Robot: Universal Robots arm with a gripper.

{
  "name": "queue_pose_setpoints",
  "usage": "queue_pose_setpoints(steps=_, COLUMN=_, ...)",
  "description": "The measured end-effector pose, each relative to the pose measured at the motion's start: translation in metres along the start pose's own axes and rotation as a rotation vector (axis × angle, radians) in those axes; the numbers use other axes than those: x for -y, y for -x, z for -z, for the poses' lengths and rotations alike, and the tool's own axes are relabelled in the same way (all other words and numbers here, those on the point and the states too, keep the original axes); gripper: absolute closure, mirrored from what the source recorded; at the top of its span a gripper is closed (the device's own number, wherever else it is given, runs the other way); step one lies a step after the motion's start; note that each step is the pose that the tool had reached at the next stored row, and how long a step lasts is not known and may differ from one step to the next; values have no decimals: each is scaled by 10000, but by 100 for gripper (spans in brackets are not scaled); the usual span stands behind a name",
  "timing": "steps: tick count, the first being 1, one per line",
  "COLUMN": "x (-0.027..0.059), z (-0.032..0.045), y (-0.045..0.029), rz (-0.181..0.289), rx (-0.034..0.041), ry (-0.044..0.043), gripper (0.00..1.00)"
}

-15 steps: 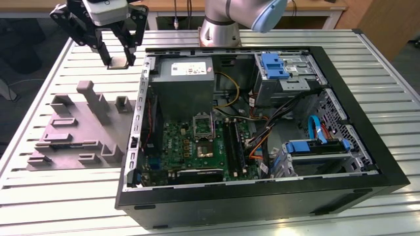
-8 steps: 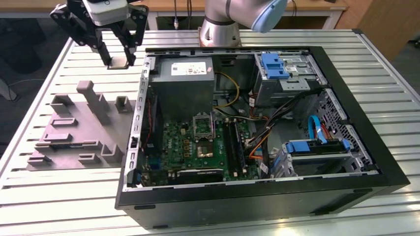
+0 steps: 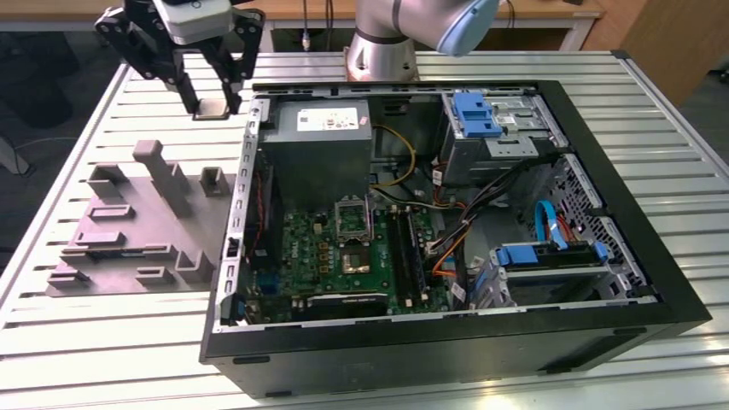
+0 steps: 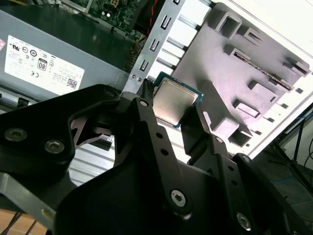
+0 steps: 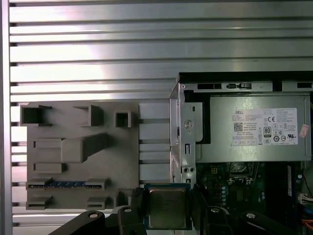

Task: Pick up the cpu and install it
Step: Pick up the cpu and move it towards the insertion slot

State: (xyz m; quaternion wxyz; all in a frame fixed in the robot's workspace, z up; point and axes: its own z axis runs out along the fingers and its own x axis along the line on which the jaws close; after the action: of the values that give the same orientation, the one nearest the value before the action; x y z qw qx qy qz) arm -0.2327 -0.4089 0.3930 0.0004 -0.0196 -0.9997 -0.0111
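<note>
- Presently the slatted worktop point(image 3: 114, 342) carries two large items side by side: the open computer case point(image 3: 433, 354) and, at the exterior view's left, the grey moulded tray point(image 3: 125, 248). A bare strip of slats separates them.
- The computer case lies on its side with the panel off, so the green motherboard point(image 3: 330, 256) faces upward. This is judged deliberate, to give access from above.
- The power supply point(image 3: 324, 137) fills the far corner of the case, next to the wall nearest the tray.
- The silver socket frame point(image 3: 353, 213) sits near mid-board. Cables crowd the exterior view's right of the board, and nothing is seen lying across the frame.
- The tray's posts stand upright, with open room above them.
- The pincer point(image 3: 212, 106) hangs above the worktop, beyond the tray and just beside the case wall at the power supply corner.
- It is closed on two opposite edges of the cpu point(image 4: 172, 102). That grip leaves the pale metal top uncovered and the chip apparently level.
- The cpu is off the tray, outside the case and well apart from the socket frame. It is not yet installed.
</note>
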Motion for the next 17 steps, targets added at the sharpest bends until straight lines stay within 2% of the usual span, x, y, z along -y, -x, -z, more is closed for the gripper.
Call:
queue_pose_setpoints(steps=3, x=-1, z=0, y=25, rz=-1, rx=0, ry=0, gripper=53)
queue_pose_setpoints(steps=17, x=29, z=0, y=30, rz=-2, rx=0, ry=1, gripper=53)
